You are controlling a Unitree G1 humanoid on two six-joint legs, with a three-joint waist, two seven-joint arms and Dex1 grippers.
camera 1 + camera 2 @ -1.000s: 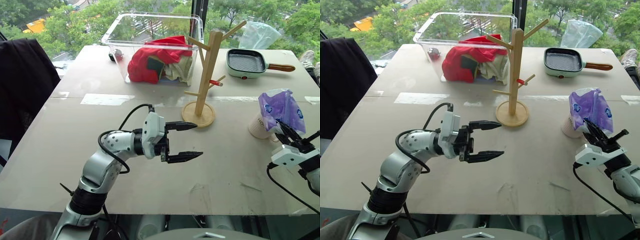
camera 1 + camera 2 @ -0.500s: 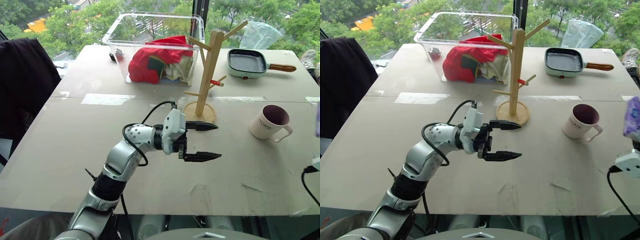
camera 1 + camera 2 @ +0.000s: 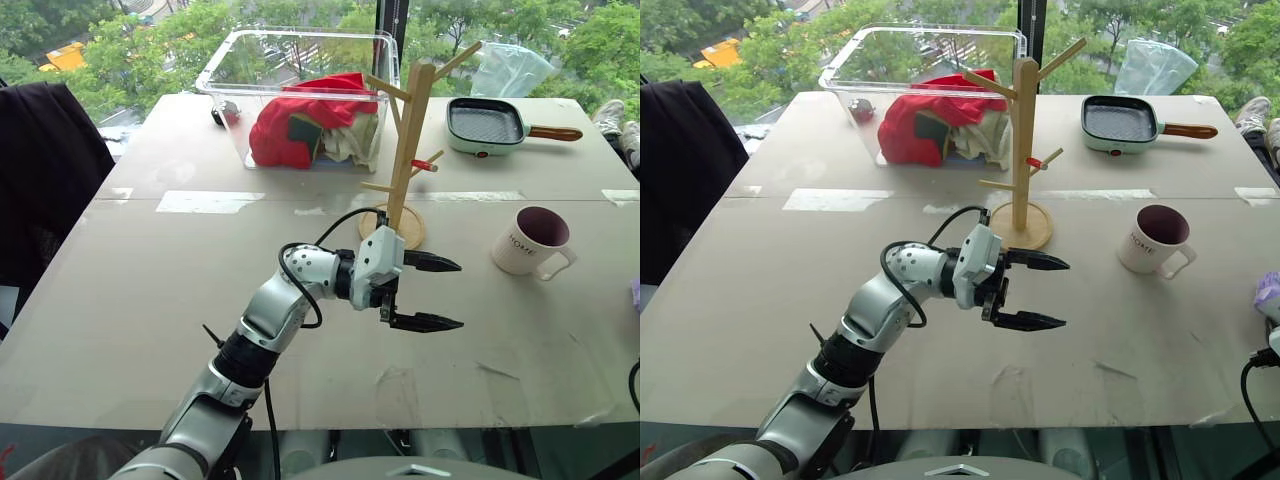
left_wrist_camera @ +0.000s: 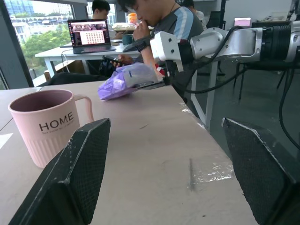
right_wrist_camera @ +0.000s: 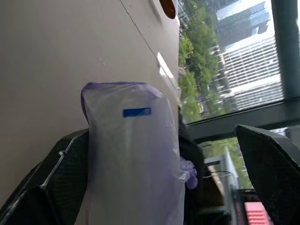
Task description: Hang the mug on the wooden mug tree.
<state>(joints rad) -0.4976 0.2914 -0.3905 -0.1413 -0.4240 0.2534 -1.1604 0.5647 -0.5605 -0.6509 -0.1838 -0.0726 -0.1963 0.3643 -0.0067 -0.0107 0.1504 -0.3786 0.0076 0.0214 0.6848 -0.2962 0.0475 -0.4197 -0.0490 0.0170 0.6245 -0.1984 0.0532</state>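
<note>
Pale pink mug [image 3: 530, 241] stands upright on the table [image 3: 150, 290], right of the wooden mug tree [image 3: 405, 150]. Left gripper [image 3: 437, 293], fingers apart, should straddle the mug's wall squarely, handle left free for the peg.

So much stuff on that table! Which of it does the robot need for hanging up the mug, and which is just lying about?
Needed for the job:
- mug, standing on the table
- wooden mug tree
- left tool, open, between them

Just lying about:
- clear bin with red cloth
- green pan
- purple tissue pack, at the right tool
</note>
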